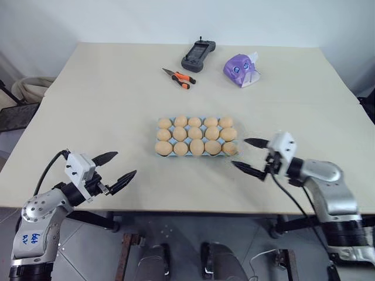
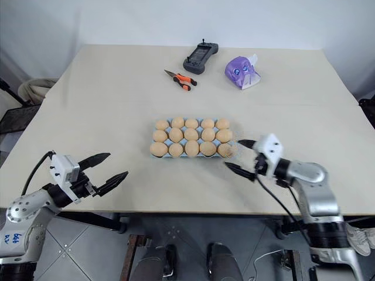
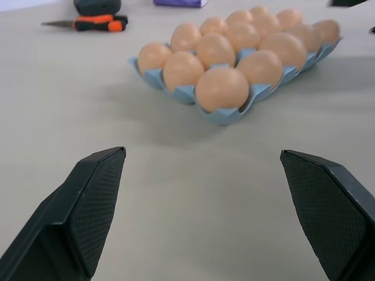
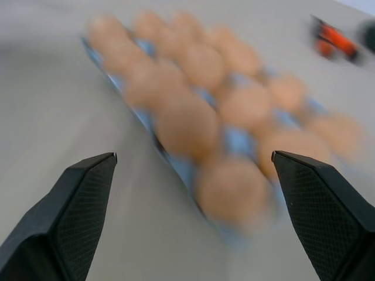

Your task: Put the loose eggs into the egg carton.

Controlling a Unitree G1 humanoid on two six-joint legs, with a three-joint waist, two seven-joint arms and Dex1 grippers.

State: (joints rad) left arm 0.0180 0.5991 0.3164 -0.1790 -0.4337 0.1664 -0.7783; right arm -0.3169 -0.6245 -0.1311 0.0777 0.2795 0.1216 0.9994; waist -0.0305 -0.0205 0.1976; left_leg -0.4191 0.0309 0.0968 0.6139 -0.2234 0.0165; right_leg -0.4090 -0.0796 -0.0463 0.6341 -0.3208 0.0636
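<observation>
The light blue egg carton (image 1: 205, 155) sits mid-table, and each cup I can see holds a tan egg (image 1: 197, 146), in three rows. No loose eggs are in view on the table. My right gripper (image 1: 239, 152) is open and empty, hovering just off the carton's right front corner, its fingers pointing at it. Its wrist view shows the carton (image 4: 181, 167) close ahead between the spread fingers (image 4: 82, 205). My left gripper (image 1: 125, 164) is open and empty near the table's front left edge, well clear of the carton (image 3: 225, 115).
At the back of the table lie orange-handled pliers (image 1: 179, 76), a dark handheld controller (image 1: 198, 55) and a purple tissue pack (image 1: 241, 69). The table's front edge runs just under both grippers.
</observation>
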